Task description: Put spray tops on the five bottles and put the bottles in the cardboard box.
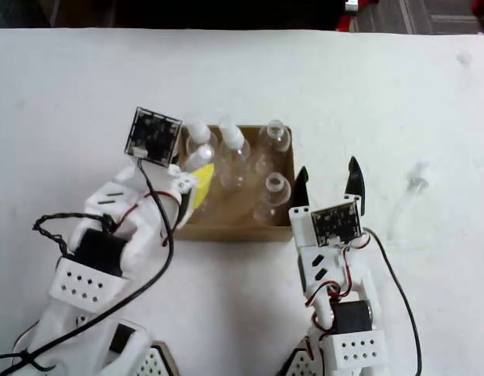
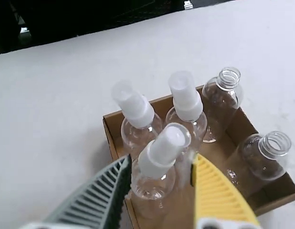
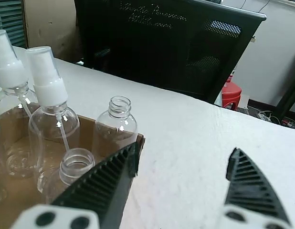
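The left arm leans in over the near left corner of the cardboard box (image 1: 234,231), its wrist tipped down so the left gripper (image 2: 160,162) points into the box. That gripper is open round a capped bottle (image 2: 154,183): the grey finger (image 2: 109,191) lies to one side and the yellow finger (image 2: 214,195) to the other, just beneath the white spray top (image 2: 163,145). The bottle stands inside the box, at the left wall. In the high view this bottle's white top shows just right of the camera board, and a slip of the yellow finger shows in the box. The right arm sits low on the tabletop (image 1: 344,86), just beside the box's right wall, its wrist nearly level. The right gripper (image 3: 184,152) is spread wide and holds nothing, with one black finger (image 3: 107,176) close to the box's corner and the other out over bare tabletop. Four more bottles stand in the box: two capped ones (image 2: 135,114) along the far side, and two open-necked bottles (image 2: 224,95) toward the right arm. The bases of the bottles are hard to make out through the clear plastic.
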Robot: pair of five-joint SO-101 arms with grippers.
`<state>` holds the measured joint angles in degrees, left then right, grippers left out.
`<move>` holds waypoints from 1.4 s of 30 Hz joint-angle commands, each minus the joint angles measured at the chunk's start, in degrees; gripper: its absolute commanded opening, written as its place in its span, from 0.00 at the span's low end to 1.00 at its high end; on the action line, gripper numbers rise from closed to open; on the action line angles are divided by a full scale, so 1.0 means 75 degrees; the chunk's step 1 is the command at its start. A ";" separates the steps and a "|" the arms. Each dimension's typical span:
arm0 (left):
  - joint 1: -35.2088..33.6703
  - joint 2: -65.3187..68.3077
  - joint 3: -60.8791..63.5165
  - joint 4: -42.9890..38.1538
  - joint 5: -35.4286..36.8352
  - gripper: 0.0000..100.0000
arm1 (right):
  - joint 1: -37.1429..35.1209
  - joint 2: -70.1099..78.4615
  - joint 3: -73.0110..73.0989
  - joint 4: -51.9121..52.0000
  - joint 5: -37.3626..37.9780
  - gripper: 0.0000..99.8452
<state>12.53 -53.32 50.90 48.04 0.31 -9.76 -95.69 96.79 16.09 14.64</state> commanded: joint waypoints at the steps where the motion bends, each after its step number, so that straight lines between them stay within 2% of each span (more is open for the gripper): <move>1: -0.0006 -0.0229 -0.0176 0.0105 -0.0586 0.19 | -0.0029 0.0018 0.0047 -0.0076 0.0105 0.27; 6: -0.0064 -0.0229 0.0035 -0.0070 -0.0656 0.19 | -0.0029 0.0018 0.0047 -0.0076 0.0105 0.27; 15: -0.0076 -0.0170 0.0774 -0.1653 -0.0703 0.19 | -0.0029 0.0018 0.0047 -0.0076 0.0105 0.27; 21: -0.0076 -0.0170 0.0797 -0.1700 -0.0703 0.19 | -0.0029 0.0018 0.0047 -0.0076 0.0105 0.27; 26: -0.0029 -0.0170 0.0797 -0.1711 -0.0715 0.10 | -0.0029 0.0018 0.0047 -0.0076 0.0105 0.27; 34: -0.0053 -0.0205 0.0797 -0.1911 -0.0797 0.10 | -0.0029 0.0018 0.0047 -0.0076 0.0105 0.27; 38: -0.0064 -0.0205 0.0656 -0.1864 -0.0281 0.10 | -0.0029 0.0018 0.0047 -0.0076 0.0105 0.27; 42: -0.0041 -0.0205 0.0551 -0.1852 -0.0223 0.10 | -0.0029 0.0018 0.0047 -0.0076 0.0105 0.27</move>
<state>12.70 -53.32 57.32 35.03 -2.59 -9.76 -95.69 96.79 16.09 14.64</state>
